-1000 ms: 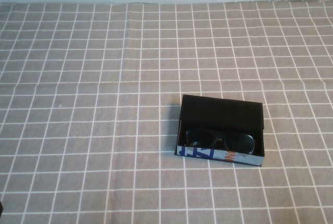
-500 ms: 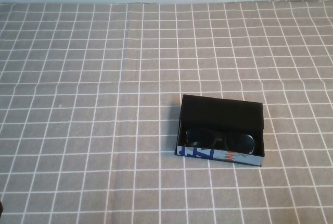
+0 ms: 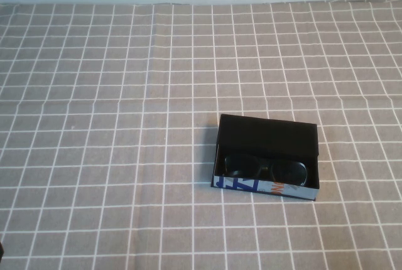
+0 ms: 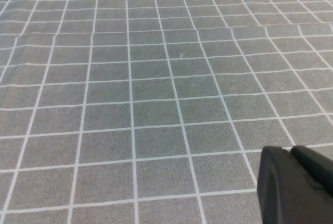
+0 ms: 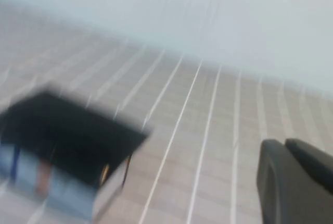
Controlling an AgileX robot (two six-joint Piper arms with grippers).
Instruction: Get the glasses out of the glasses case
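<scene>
High view: the glasses case (image 3: 267, 157) lies open on the grey checked tablecloth (image 3: 113, 125), toward the desk's near right part, its white lettered side facing the near edge. The glasses (image 3: 265, 167) rest inside, against that near wall. Left wrist view: the left gripper (image 4: 294, 185) hangs over bare cloth; grip state cannot be told. Right wrist view: the right gripper (image 5: 294, 182) is near the case (image 5: 67, 140); grip state likewise cannot be told.

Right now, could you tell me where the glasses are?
High view: the glasses lie in the open case, right of centre on the checked cloth, against its near wall.
</scene>
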